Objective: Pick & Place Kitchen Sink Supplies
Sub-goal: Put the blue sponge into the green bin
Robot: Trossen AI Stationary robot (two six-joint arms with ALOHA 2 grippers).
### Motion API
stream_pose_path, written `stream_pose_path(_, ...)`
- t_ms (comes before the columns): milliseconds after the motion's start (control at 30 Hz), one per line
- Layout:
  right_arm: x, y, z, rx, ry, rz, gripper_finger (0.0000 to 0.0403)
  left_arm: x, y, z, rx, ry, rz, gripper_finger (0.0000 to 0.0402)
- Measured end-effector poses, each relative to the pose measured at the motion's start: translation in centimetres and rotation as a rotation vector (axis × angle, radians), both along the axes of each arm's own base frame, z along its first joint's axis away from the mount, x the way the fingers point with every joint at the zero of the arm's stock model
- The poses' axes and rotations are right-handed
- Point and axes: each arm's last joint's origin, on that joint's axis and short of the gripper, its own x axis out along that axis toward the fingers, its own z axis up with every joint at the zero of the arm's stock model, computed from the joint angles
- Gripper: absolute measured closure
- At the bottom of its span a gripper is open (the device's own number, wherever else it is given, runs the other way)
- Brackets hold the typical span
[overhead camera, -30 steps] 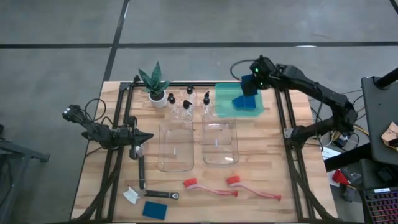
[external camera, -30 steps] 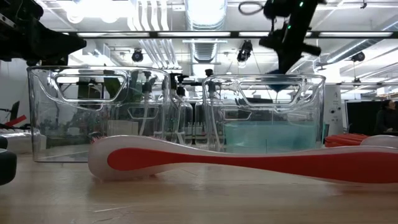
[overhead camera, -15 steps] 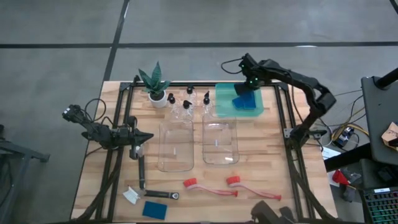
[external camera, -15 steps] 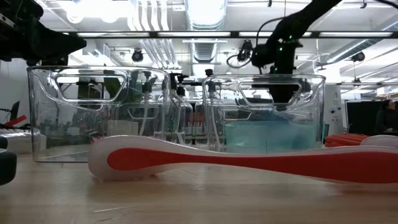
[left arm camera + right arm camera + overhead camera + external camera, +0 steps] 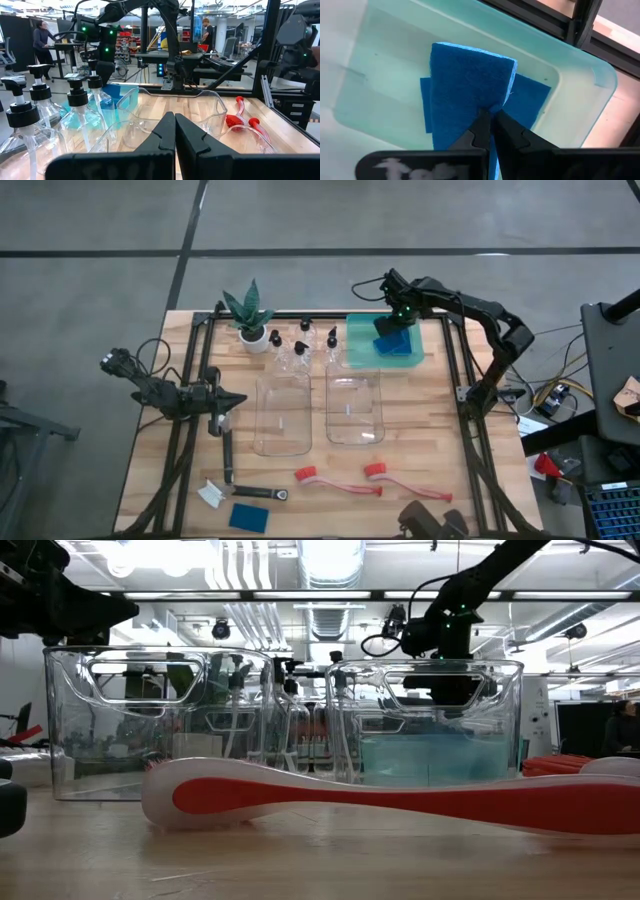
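Over the green tray (image 5: 358, 340) my right gripper (image 5: 491, 116) pinches a blue sponge (image 5: 465, 90) above others stacked there. Left gripper (image 5: 174, 131) waits closed. I judge brushes (image 5: 338, 483), bottles (image 5: 302, 346) and one sponge (image 5: 248, 517) remain.

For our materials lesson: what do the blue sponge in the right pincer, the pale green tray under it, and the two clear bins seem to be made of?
Flat blue sponge: likely matte cellulose or foam; fuzzy, porous face.
Pale green translucent tray: probably smooth plastic; light passes through its rounded walls.
Two clear bins: apparently glossy transparent plastic; the table's wood shows through.
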Motion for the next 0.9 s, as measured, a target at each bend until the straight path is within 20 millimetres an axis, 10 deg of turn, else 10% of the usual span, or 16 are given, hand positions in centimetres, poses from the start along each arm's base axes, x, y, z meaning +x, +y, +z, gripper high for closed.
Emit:
stream_pose_path(467,0.0,0.1,0.2,-0.005,0.002,0.009,0.0238,0.0,0.0,0.0,0.0,0.0,0.0,0.0399)
stream_pose_path(900,0.2,4.4,6.0,-0.152,-0.139,0.144,0.0171,0.0,0.0,0.0,0.0,0.0,0.0,0.0399)
